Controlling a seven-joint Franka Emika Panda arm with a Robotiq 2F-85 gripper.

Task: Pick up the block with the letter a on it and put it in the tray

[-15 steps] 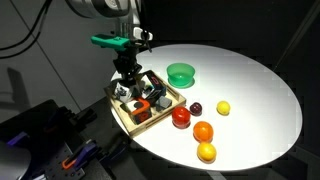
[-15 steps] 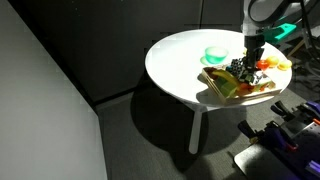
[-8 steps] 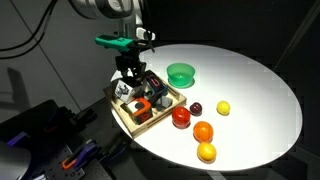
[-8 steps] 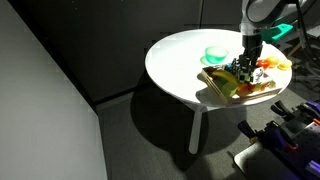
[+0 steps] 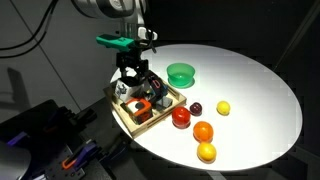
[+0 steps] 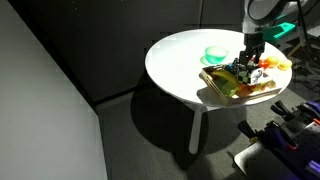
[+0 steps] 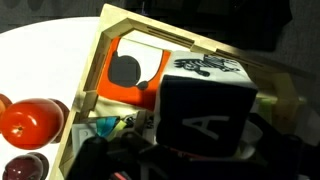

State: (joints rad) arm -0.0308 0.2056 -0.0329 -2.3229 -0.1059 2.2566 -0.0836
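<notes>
Over the tray (image 7: 87, 80) (light wood, divided): block with the letter A (image 7: 205, 115) looks set down inside among other pieces, so placement seems basically done. Left: back the gripper (image 5: 133, 78) off. Block sits right under it, below the fingers. Not clamped, gripper's open.

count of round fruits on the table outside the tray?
5: red one beside the tray, small dark one and small yellow one past it, orange one, yellow-orange one nearest the table edge. The gripper may hide others.
</notes>
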